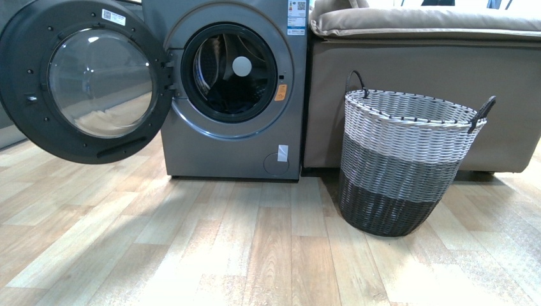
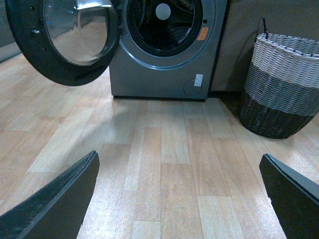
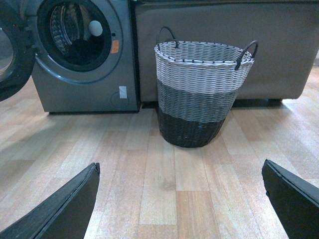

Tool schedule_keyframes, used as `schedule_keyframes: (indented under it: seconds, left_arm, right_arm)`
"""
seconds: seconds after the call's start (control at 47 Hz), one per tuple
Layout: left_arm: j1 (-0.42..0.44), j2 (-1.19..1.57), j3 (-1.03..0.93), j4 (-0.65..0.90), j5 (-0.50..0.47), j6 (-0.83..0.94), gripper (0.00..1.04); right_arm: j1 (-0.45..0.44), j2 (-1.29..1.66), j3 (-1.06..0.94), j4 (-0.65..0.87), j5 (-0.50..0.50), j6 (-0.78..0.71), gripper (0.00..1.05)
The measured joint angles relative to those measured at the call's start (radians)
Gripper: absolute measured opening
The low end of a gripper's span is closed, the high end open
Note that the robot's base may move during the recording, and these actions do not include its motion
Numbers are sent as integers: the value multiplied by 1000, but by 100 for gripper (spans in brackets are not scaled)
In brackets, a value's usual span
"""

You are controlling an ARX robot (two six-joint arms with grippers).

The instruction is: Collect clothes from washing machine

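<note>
The grey washing machine (image 1: 233,146) stands on the wood floor with its round glass door (image 1: 89,80) swung open to the left. Dark clothes (image 1: 224,99) lie low inside the drum, in shadow. The machine also shows in the left wrist view (image 2: 159,74) and the right wrist view (image 3: 84,84). My left gripper (image 2: 179,199) is open over bare floor, well short of the machine. My right gripper (image 3: 180,201) is open too, over bare floor in front of the basket. Neither arm shows in the front view.
A woven basket (image 1: 408,162) with white, grey and dark bands and two black handles stands right of the machine, also seen as basket (image 3: 202,94) and basket (image 2: 281,84). A beige sofa (image 1: 434,57) sits behind it. Wood floor (image 1: 255,255) spreads in front.
</note>
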Motion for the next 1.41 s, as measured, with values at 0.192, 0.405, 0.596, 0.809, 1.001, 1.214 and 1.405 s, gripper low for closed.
schedule_keyframes:
  seconds: [0.192, 0.405, 0.596, 0.809, 1.001, 1.214, 1.405]
  left_arm:
    - [0, 0, 0, 0, 0, 0, 98]
    - [0, 0, 0, 0, 0, 0, 98]
    - [0, 0, 0, 0, 0, 0, 98]
    - [0, 0, 0, 0, 0, 0, 98]
    - [0, 0, 0, 0, 0, 0, 98]
    - [0, 0, 0, 0, 0, 0, 98]
    - [0, 0, 0, 0, 0, 0, 98]
  right_arm:
    - [0, 0, 0, 0, 0, 0, 97]
    - [0, 0, 0, 0, 0, 0, 97]
    - [0, 0, 0, 0, 0, 0, 97]
    - [0, 0, 0, 0, 0, 0, 97]
    - [0, 0, 0, 0, 0, 0, 97]
    - [0, 0, 0, 0, 0, 0, 97]
    - [0, 0, 0, 0, 0, 0, 97]
